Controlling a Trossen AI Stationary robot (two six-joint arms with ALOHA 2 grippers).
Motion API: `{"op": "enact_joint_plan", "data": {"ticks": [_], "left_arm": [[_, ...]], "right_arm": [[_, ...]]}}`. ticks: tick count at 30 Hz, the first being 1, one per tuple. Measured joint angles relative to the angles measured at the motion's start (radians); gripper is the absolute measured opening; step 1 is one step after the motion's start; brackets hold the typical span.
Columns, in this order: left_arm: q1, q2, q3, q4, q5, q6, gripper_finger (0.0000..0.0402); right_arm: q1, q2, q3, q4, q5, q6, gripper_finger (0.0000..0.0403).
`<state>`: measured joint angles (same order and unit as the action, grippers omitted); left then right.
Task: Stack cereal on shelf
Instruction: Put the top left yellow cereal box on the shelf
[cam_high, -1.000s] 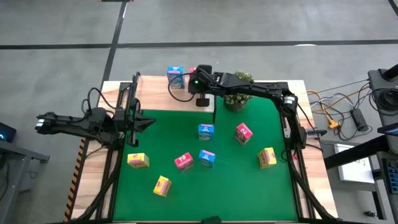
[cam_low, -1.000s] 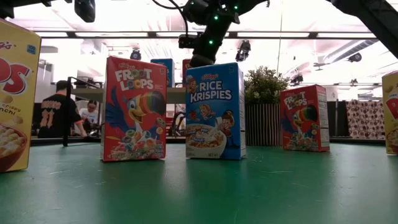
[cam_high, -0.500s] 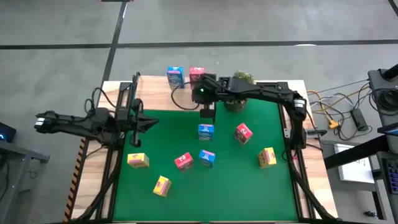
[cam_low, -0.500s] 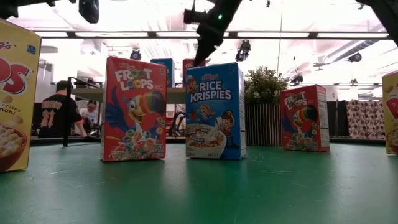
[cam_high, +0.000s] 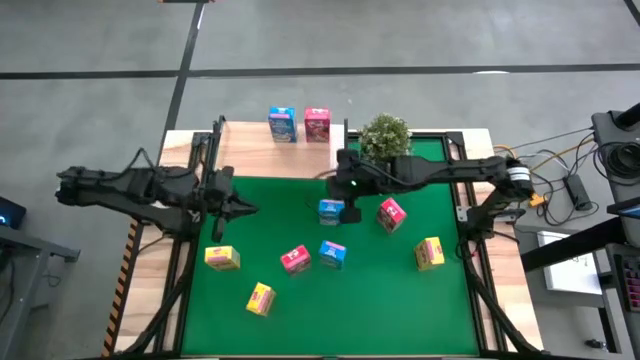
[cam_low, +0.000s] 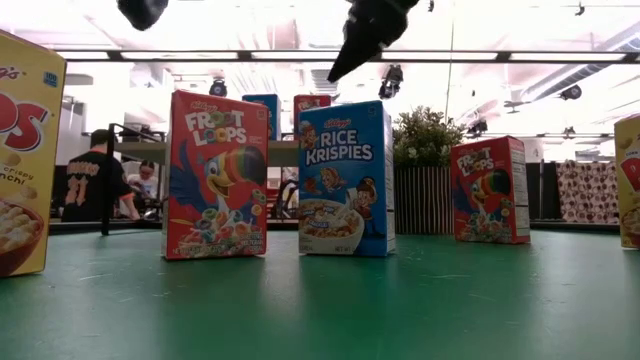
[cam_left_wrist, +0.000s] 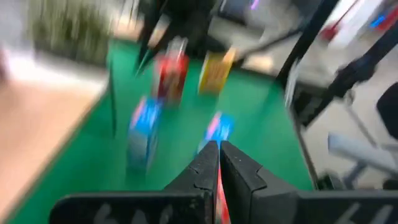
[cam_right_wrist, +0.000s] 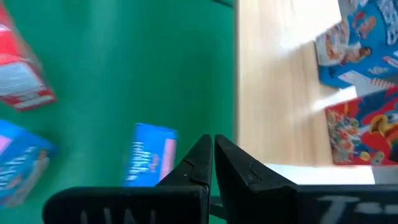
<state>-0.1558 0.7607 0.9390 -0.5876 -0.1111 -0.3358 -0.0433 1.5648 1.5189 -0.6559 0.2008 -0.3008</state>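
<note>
On the light-wood shelf (cam_high: 250, 150) at the table's far side a blue cereal box (cam_high: 281, 124) and a pink-red one (cam_high: 317, 124) stand upright side by side. Several more cereal boxes stand on the green mat (cam_high: 280, 220), among them a blue one (cam_high: 331, 211), a red one (cam_high: 391, 214) and a yellow one (cam_high: 429, 253). My right gripper (cam_high: 351, 209) hangs shut above the mat beside the blue box (cam_right_wrist: 149, 157), holding nothing. My left gripper (cam_high: 250, 208) is shut and empty, raised over the mat's left edge.
A small potted plant (cam_high: 384, 136) stands at the shelf's right end, just far of my right arm. Two yellow boxes (cam_high: 221, 258) (cam_high: 261, 298), a pink one (cam_high: 295, 259) and a blue one (cam_high: 332, 254) stand nearer the front. People are in the room behind the table (cam_low: 95, 180).
My right gripper has drawn back from the shelf toward the table's near edge and now hangs over the mat beside the blue box; the pink-red box stays standing on the shelf. My left gripper has tipped up nearer to level. Both stayed shut.
</note>
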Motion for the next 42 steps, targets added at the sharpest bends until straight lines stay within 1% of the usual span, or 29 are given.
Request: {"op": "enact_joint_plan", "data": {"ticks": [3, 6, 8, 11, 14, 16, 19, 23, 27, 30, 34, 39, 42], "left_arm": [[-0.001, 0.079, 0.148, -0.297, 0.009, -0.132, 0.0], [-0.001, 0.156, 0.245, -0.535, 0.044, -0.153, 0.0], [-0.001, 0.195, 0.279, -0.658, 0.076, -0.159, 0.0], [-0.001, 0.236, 0.289, -0.769, 0.175, -0.222, 0.0], [-0.021, 0.252, 0.262, -0.773, 0.27, -0.262, 0.0], [-0.065, 0.26, 0.241, -0.769, 0.301, -0.292, 0.0], [-0.149, 0.27, 0.212, -0.759, 0.305, -0.353, 0.0], [-0.253, 0.307, 0.191, -0.731, 0.291, -0.46, 0.0], [-0.328, 0.373, 0.19, -0.728, 0.291, -0.5, 0.0016], [-0.358, 0.421, 0.19, -0.729, 0.291, -0.519, 0.0045], [-0.365, 0.48, 0.19, -0.752, 0.279, -0.518, 0.0102], [-0.369, 0.536, 0.19, -0.852, 0.155, -0.49, 0.0182], [-0.371, 0.548, 0.19, -0.88, 0.121, -0.439, 0.0221]], "right_arm": [[0.032, -0.058, -0.078, 0.067, 0.0, -0.004, 0.0009], [0.056, -0.098, -0.138, 0.11, 0.0, -0.008, 0.0009], [0.067, -0.118, -0.177, 0.14, 0.0, -0.004, 0.0009], [0.079, -0.138, -0.234, 0.214, -0.001, 0.013, 0.0009], [0.089, -0.14, -0.277, 0.262, -0.009, 0.019, 0.0009], [0.092, -0.14, -0.301, 0.269, -0.037, 0.034, 0.0009], [0.092, -0.141, -0.328, 0.278, -0.07, 0.063, 0.0009], [0.092, -0.141, -0.373, 0.297, -0.073, 0.07, 0.0009], [0.092, -0.141, -0.405, 0.331, -0.072, 0.066, 0.0009], [0.092, -0.143, -0.43, 0.371, -0.074, 0.055, 0.0009], [0.092, -0.144, -0.44, 0.4, -0.074, 0.054, 0.0009], [0.092, -0.144, -0.432, 0.401, -0.074, 0.047, 0.0009], [0.092, -0.144, -0.431, 0.4, -0.074, 0.039, 0.0009]]}}
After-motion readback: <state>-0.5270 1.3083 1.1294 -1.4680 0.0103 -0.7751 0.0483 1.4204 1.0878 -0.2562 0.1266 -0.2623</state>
